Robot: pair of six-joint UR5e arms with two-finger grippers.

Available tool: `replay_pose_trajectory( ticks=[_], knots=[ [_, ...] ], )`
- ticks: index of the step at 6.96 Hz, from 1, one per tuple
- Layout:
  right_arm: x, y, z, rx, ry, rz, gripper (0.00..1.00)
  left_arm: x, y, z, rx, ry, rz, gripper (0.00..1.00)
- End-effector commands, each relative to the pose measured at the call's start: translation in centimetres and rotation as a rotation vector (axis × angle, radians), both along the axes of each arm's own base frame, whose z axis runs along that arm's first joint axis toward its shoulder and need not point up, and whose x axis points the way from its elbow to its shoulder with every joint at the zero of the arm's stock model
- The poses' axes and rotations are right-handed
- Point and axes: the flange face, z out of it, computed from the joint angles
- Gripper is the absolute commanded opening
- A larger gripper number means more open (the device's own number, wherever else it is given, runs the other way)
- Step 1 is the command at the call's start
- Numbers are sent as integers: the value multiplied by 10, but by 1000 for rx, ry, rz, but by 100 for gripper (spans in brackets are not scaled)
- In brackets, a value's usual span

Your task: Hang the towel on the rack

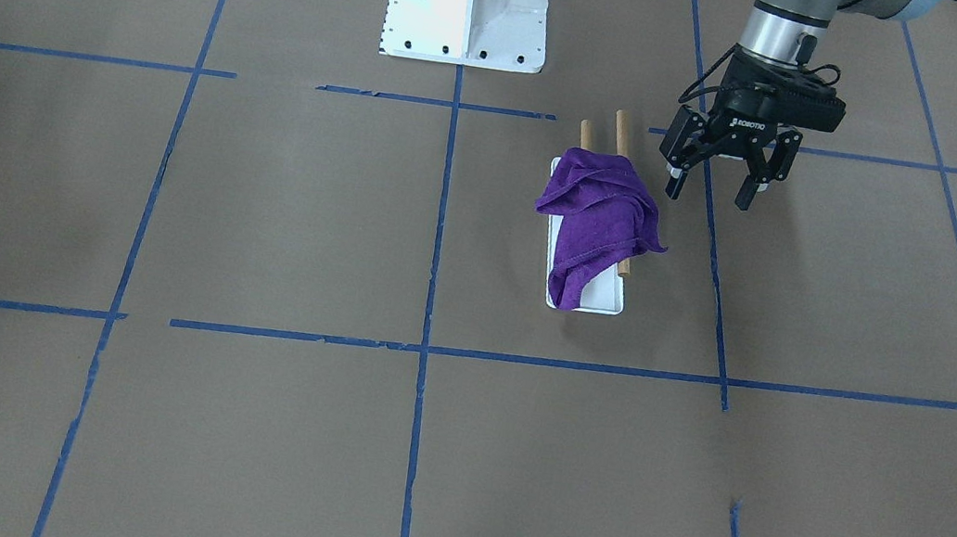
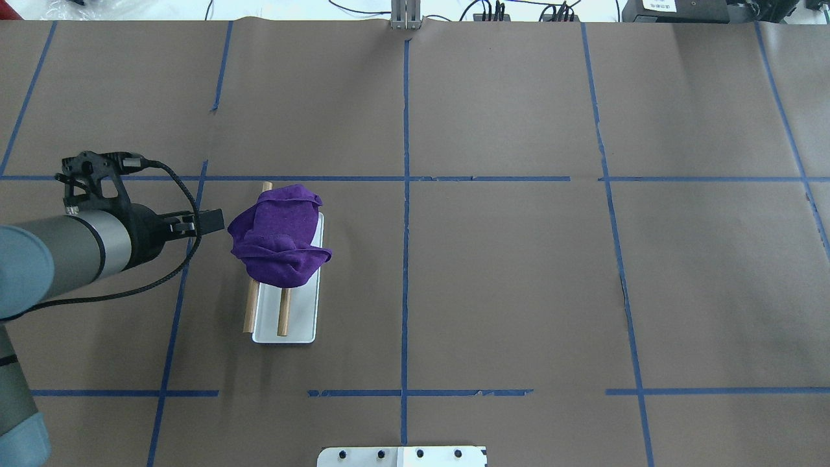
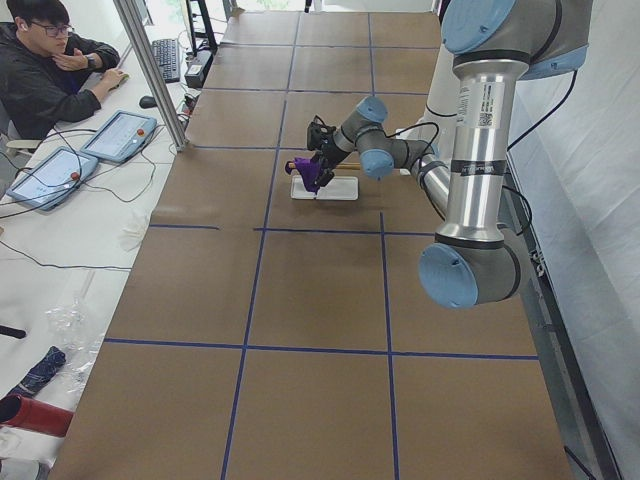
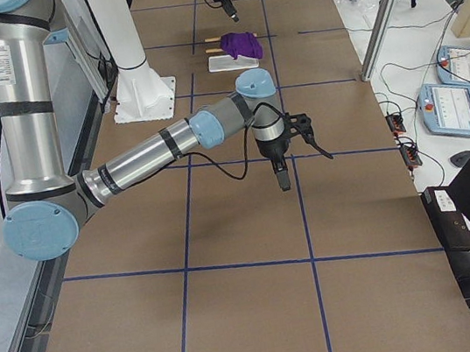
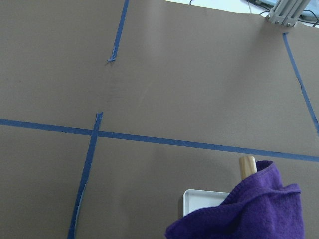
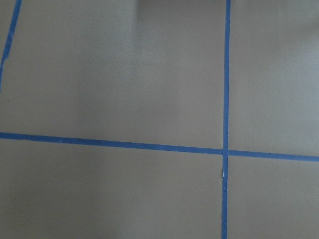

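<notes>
The purple towel (image 1: 599, 211) lies bunched over part of the rack's two wooden dowels (image 1: 621, 129). The rack's flat white base (image 1: 600, 300) sits on the brown table. Towel (image 2: 279, 237) and base (image 2: 305, 318) also show in the overhead view. My left gripper (image 1: 711, 193) is open and empty. It hangs just beside the rack, a little above the table and apart from the towel. The left wrist view shows a dowel tip (image 5: 246, 165) with the towel (image 5: 249, 214) draped on it. My right gripper (image 4: 289, 154) hovers over bare table far from the rack; I cannot tell whether it is open or shut.
The white bolted robot pedestal (image 1: 469, 5) stands behind the rack. Blue tape lines cross the brown paper cover. An operator (image 3: 50, 70) sits at a side desk with tablets. An aluminium post (image 2: 405, 16) stands at the far table edge.
</notes>
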Motion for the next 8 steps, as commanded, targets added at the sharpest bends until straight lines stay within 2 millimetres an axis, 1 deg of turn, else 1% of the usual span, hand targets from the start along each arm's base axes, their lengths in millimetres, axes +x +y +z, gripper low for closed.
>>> replay_pose_trajectory(
  ticks=[1,2,3,4,5,6,7,8],
  knots=[
    [0,2,27,-61,3,-3,100,-43,-32,14,-29,-18,81,100],
    [-1,18,52,-123,-28,-27,100,-69,-56,31,-52,-73,119,100],
    [0,32,66,-153,-52,-52,100,-98,-80,51,-81,-165,152,100],
    [6,38,74,-173,-75,-56,100,-142,-102,67,-33,-228,196,100],
    [23,40,89,-191,-107,-49,100,-174,-124,99,-77,-231,219,100],
    [45,39,104,-139,-143,-120,100,-204,-140,133,-97,-253,266,100],
    [64,42,124,-118,-188,-153,100,-236,-154,168,-118,-268,293,100],
    [71,45,134,-129,-238,-152,100,-260,-162,201,-128,-270,338,100]
  ],
)
